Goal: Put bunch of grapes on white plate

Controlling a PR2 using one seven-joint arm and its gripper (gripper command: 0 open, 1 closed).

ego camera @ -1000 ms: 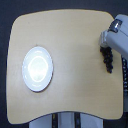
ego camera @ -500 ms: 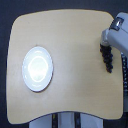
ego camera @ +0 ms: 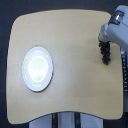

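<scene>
The bunch of grapes [ego camera: 105, 54] is a small dark cluster at the exterior view's right, over the table near its right edge. It hangs from my gripper [ego camera: 102, 44], which is shut on its top end; the fingers are too small and blurred to make out singly. The grey-white arm [ego camera: 116, 31] comes in from the upper right corner. The white plate [ego camera: 37, 68] lies flat on the left half of the table, far from the grapes, with nothing on it.
The light wooden table [ego camera: 70, 45] has rounded corners and its right edge runs just beyond the grapes. A dark floor surrounds it, and a pale stand [ego camera: 65, 121] shows below the front edge.
The dark bunch and the gripper have shifted slightly upward in the view over the last second. The plate has not moved.
</scene>
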